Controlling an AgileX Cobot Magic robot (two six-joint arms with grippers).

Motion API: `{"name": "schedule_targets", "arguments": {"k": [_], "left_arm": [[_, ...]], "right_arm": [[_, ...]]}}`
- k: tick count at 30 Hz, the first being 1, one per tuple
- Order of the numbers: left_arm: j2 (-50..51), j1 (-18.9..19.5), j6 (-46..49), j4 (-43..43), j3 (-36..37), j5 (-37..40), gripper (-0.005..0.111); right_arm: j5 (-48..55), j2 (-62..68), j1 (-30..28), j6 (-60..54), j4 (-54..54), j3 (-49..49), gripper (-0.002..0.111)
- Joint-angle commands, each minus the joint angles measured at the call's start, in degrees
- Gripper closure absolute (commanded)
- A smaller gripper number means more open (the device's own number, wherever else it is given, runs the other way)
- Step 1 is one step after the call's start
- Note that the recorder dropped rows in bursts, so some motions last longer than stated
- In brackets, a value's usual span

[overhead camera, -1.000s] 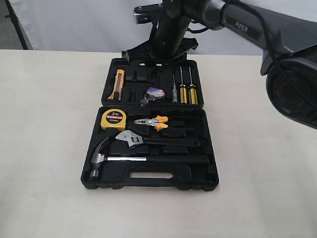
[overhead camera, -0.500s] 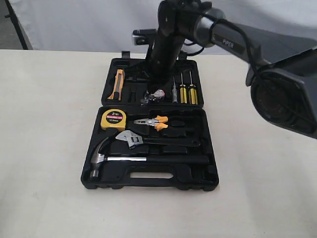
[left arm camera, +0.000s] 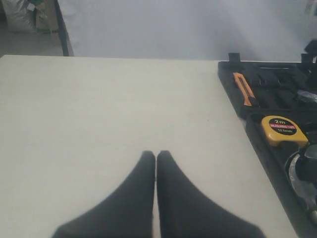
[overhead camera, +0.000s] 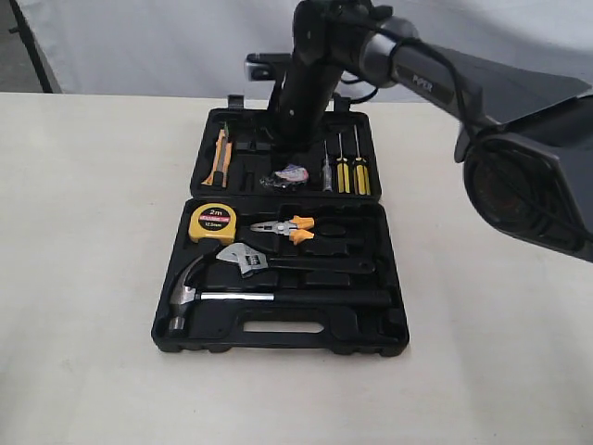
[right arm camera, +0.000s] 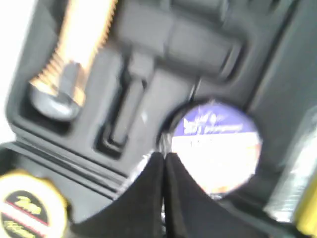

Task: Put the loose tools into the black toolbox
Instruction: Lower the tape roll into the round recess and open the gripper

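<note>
Looks to us like we're at the tail end here. The hammer [overhead camera: 241, 298] and the wrench [overhead camera: 278, 262] both lie in recesses in the near half of the black toolbox [overhead camera: 371, 339]. The tape roll [overhead camera: 292, 172] sits in a recess in the far half, between the orange knife [overhead camera: 220, 153] and the screwdrivers [overhead camera: 350, 167].

The right pincer [right arm camera: 163, 157] is clenched, tips together just beside the roll. The wrist view is blurry, so we can't tell whether a bit of clear wrapper is nipped in there. The left pincer [left arm camera: 156, 154] is clenched on nothing, hovering over bare worktop [overhead camera: 83, 232] off to the side of the case.

We'd guess the next move is lowering the closed right pincer onto the roll to press it down. That calls for a straight push down. It's a tight spot, with recess walls all round and the screwdrivers close by. The tape measure [overhead camera: 212, 223] and pliers [overhead camera: 292, 228] sit in the near half, out of the way.
</note>
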Motion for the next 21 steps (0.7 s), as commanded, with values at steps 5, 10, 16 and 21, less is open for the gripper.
{"name": "schedule_targets", "arguments": {"k": [5,10,16,21], "left_arm": [[-0.46,0.19,-0.59,-0.78,0.53,-0.97,0.105],[-0.46,0.19,-0.59,-0.78,0.53,-0.97,0.105],[-0.46,0.19,-0.59,-0.78,0.53,-0.97,0.105],[-0.46,0.19,-0.59,-0.78,0.53,-0.97,0.105]], "right_arm": [[0.92,-1.30,-0.35,0.16,-4.56,-2.13,0.109],[2.93,2.09,-0.35,1.67,-4.00,-2.13,0.109],[2.90,5.41,-0.35,2.56,-3.81,-2.23,0.109],[2.90,4.12,-0.35,2.56,-3.81,-2.23,0.109]]}}
